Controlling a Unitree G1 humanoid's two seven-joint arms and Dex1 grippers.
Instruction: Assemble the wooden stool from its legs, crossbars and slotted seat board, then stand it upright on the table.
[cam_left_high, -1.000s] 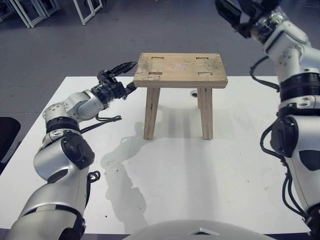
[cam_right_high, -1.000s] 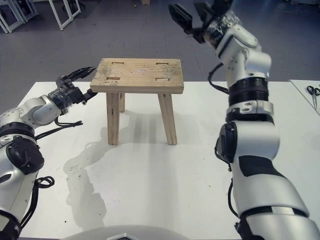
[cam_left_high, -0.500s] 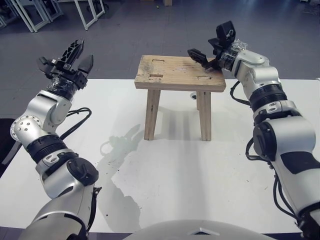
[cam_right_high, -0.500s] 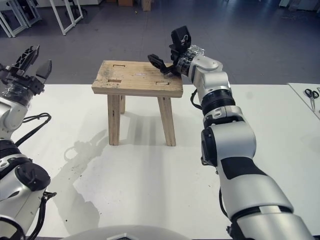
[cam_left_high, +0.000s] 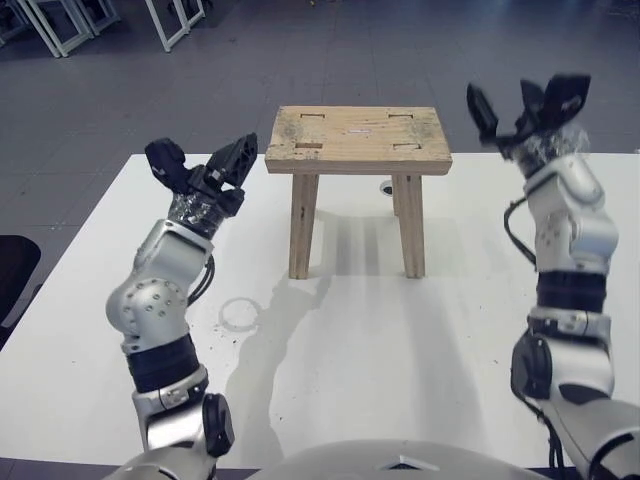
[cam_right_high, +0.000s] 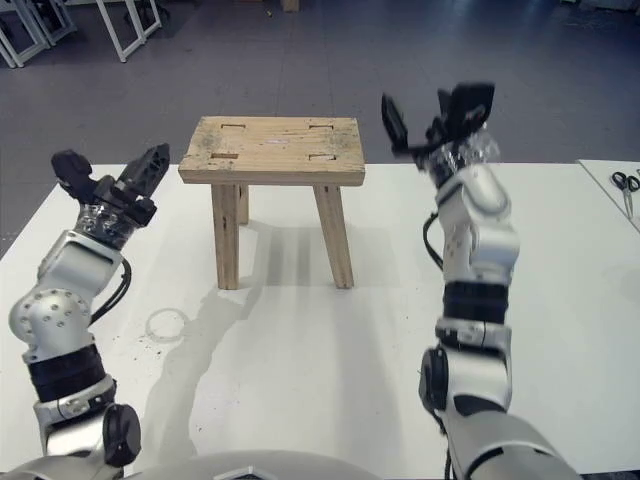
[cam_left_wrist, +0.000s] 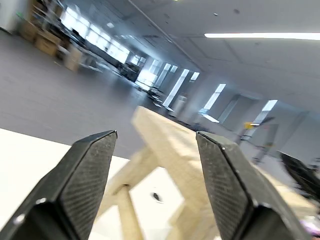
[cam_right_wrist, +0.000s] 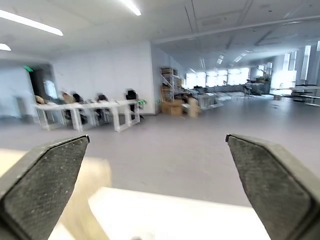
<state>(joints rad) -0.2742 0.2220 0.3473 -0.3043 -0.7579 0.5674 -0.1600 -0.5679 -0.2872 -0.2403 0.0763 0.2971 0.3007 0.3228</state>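
The wooden stool (cam_left_high: 352, 140) stands upright on the white table (cam_left_high: 360, 360), its slotted seat board on top and its legs (cam_left_high: 303, 225) spread below. My left gripper (cam_left_high: 200, 165) is raised off the table to the left of the seat, open and empty. Beyond its fingers (cam_left_wrist: 85, 185) the left wrist view shows the stool (cam_left_wrist: 165, 150). My right gripper (cam_left_high: 525, 103) is held up to the right of the seat, open wide and empty, with its fingers (cam_right_wrist: 40, 185) far apart in the right wrist view.
A small dark hole (cam_left_high: 387, 187) sits in the table behind the stool. Scissors (cam_right_high: 627, 183) lie on a neighbouring table at far right. Scuff marks and a faint ring (cam_left_high: 240, 313) of shadow show on the table at front left.
My left arm moved from far left to beside the seat's left end. My right gripper came off the seat's right rear corner and swung right. The stool stayed put.
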